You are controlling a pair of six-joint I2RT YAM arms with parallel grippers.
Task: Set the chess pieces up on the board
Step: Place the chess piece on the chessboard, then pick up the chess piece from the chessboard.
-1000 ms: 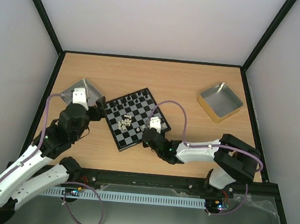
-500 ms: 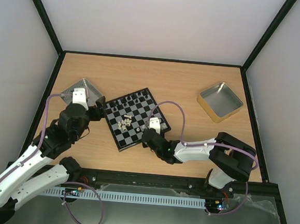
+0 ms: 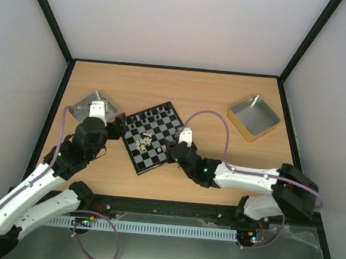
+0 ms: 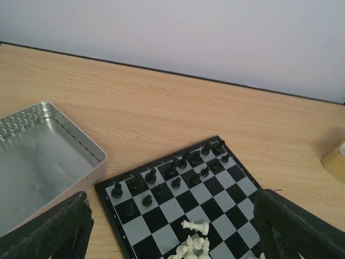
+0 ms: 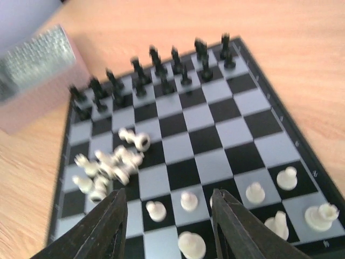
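The board (image 3: 135,162) lies tilted left of the table's middle. Black chess pieces (image 5: 161,70) stand in two rows along its far edge, also visible in the left wrist view (image 4: 178,172). A heap of toppled white pieces (image 5: 108,167) lies mid-board. Several white pawns (image 5: 254,191) and bigger white pieces (image 5: 322,215) stand on the near rows. My right gripper (image 5: 167,197) is open just above the near rows, a standing white pawn (image 5: 188,200) below the gap and untouched. My left gripper (image 4: 171,197) hangs open over the board's left side, holding nothing.
A silver tray (image 3: 82,105) sits close to the board's left corner, beside my left arm. A gold tray (image 3: 253,116) stands at the right back of the table. Black frame rails border the wooden tabletop.
My right gripper has moved slightly farther forward over the board. The left arm has shifted a little toward the board.
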